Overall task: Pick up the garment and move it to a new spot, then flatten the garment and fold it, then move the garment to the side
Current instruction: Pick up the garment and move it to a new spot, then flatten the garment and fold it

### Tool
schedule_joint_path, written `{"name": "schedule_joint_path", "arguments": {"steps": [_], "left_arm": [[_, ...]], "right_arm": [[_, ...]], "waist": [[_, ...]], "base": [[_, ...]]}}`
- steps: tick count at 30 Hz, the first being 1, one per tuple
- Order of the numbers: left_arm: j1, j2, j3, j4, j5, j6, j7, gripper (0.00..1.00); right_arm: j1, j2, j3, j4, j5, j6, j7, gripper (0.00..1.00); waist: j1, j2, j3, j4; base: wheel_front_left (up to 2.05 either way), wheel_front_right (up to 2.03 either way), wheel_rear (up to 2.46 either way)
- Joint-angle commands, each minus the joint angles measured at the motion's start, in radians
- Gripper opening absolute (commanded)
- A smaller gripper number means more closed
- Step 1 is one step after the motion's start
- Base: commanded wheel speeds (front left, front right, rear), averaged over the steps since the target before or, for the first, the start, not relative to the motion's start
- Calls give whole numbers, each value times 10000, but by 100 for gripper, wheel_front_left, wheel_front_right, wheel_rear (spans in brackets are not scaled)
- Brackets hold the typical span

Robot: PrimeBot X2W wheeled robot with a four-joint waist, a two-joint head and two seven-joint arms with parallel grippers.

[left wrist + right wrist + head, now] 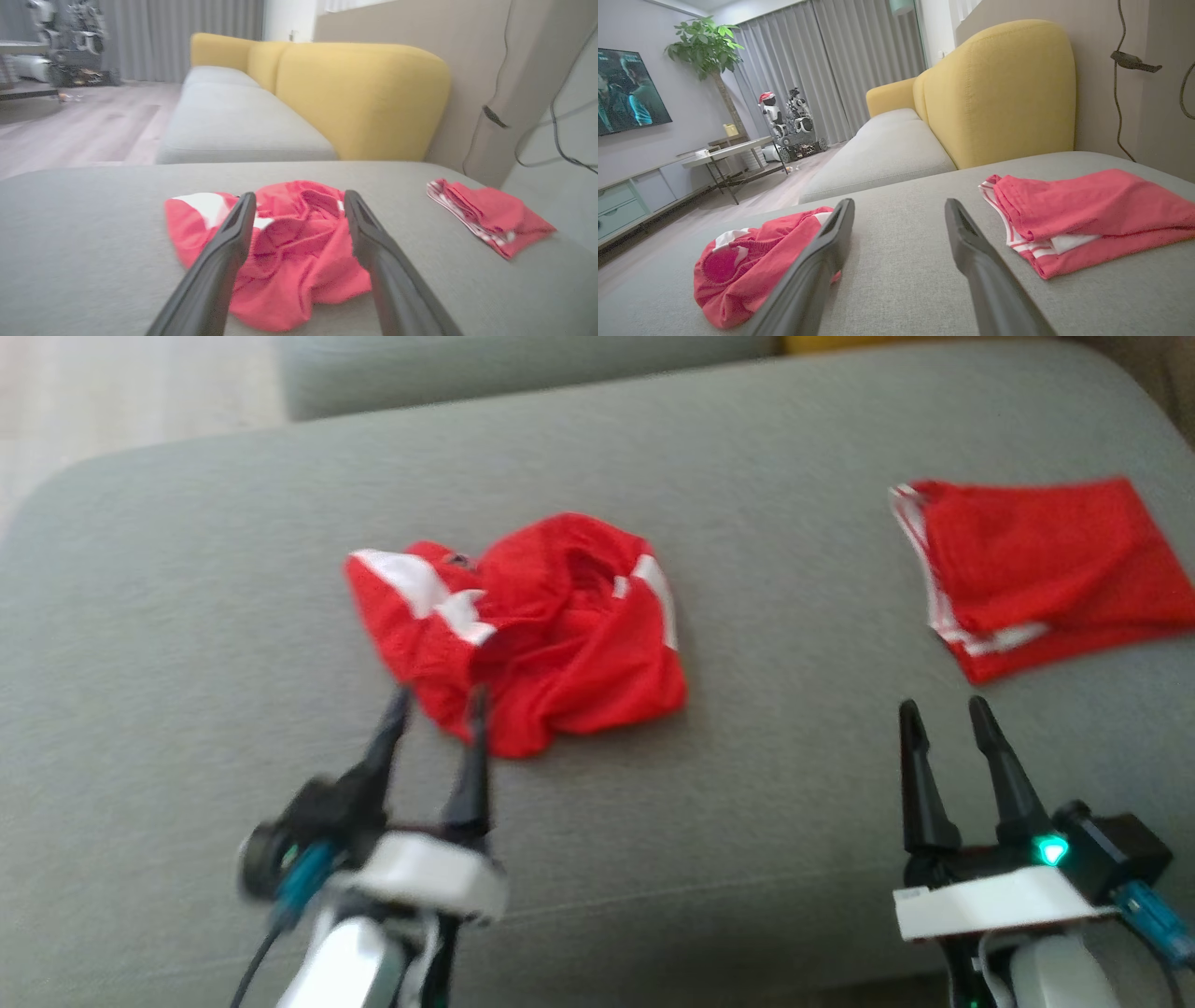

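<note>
Left gripper (441, 698): near left, fingers spread, holding nothing, tips at near edge of garment (532, 625), contact unclear.
Right gripper (943, 707): near right, spread, empty, over bare cushion (187, 709).
Garment: crumpled, mid-cushion.
Folded red cloth (1046, 569): far right.
Step, likely: flattening.
Next: left gripper draws back from garment, both stay empty.
</note>
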State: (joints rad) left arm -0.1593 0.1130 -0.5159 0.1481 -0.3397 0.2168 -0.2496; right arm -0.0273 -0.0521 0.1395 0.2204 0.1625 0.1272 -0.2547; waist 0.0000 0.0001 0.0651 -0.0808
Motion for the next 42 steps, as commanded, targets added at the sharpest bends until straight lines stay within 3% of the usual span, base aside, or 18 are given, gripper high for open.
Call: {"name": "schedule_joint_path", "arguments": {"steps": [1, 6, 13, 42], "left_arm": [[327, 72, 766, -825, 99, 153, -118, 100], [1842, 211, 1913, -2360, 1270, 264, -120, 100], [3617, -71, 2572, -2950, 2463, 185, -121, 100], [4066, -476, 3219, -2588, 2882, -725, -122, 100]], "right_arm": [[-113, 17, 157, -351, 64, 35, -70, 100], [398, 17, -2, -605, 207, 35, -70, 100], [1309, 18, 608, -1015, -333, 35, -70, 100], [1526, 18, 672, -863, -191, 35, -70, 100]], "waist": [[0, -1, -588, 778], [0, -1, -709, 1323], [0, -1, -1068, 1613], [0, -1, -1292, 1498]], "base": [[0, 0, 0], [0, 0, 0], [0, 0, 0], [0, 0, 0]]}}
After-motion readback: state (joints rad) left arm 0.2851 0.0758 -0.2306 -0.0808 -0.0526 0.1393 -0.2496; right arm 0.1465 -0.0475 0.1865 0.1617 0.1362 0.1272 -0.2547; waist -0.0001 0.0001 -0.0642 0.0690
